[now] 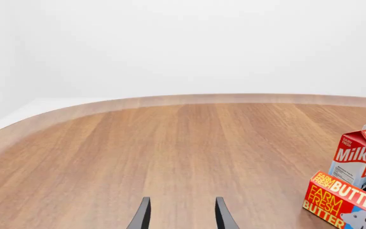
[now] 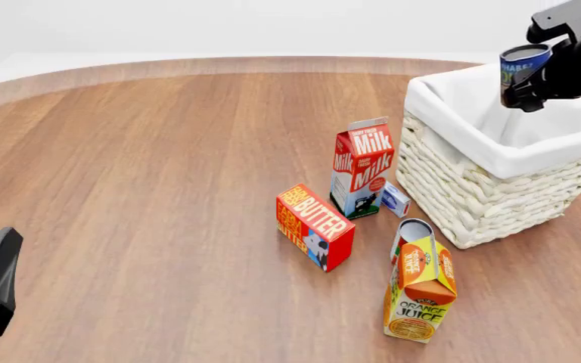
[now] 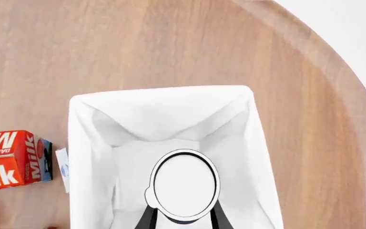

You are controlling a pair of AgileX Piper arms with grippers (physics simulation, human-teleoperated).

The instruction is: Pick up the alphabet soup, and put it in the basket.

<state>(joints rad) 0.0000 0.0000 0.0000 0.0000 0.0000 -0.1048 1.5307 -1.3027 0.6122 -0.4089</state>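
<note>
The right gripper (image 2: 532,82) clamped the soup (image 2: 523,65) upright, axis vertical, above the basket (image 2: 492,193) at two o'clock.

Bright, even, sharp renders; faint shadows.

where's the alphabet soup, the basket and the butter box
alphabet soup (image 2: 525,64): front view, on its dark blue label.
basket (image 2: 472,198): front view, on the woven side wall facing the cartons.
butter box (image 2: 314,224): front view, on its red top face with yellow lettering.
</note>
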